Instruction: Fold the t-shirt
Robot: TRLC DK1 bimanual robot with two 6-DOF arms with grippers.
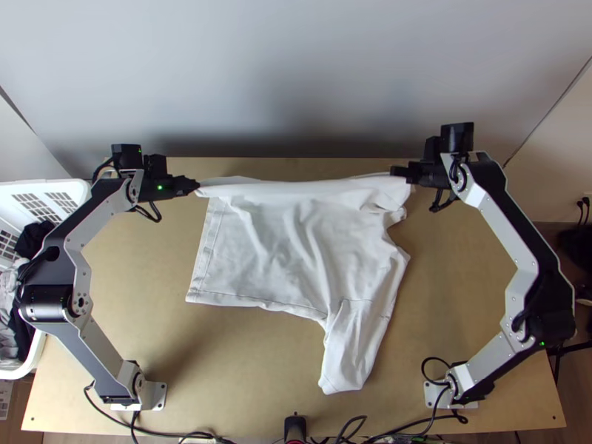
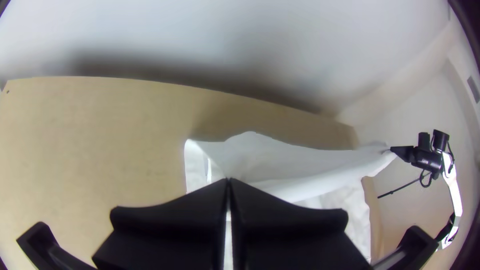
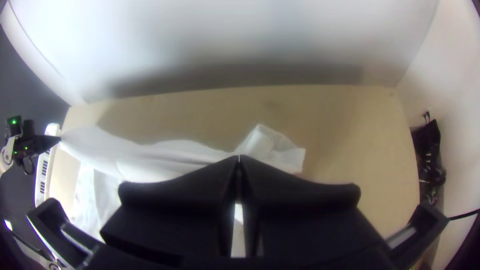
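White shirt, soft and creased, mid-table on smooth pale wood, one blunt sleeve toward the near edge. Far side a taut band, left gripper and right gripper each clamped on an end; wood shows either side, wall just beyond.

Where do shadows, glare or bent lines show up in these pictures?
Top view: a dark, soft-edged shadow low on the wall; left wrist view: the table's straight edge bows, and the shirt shades the wood; right wrist view: pale glare on the wall.
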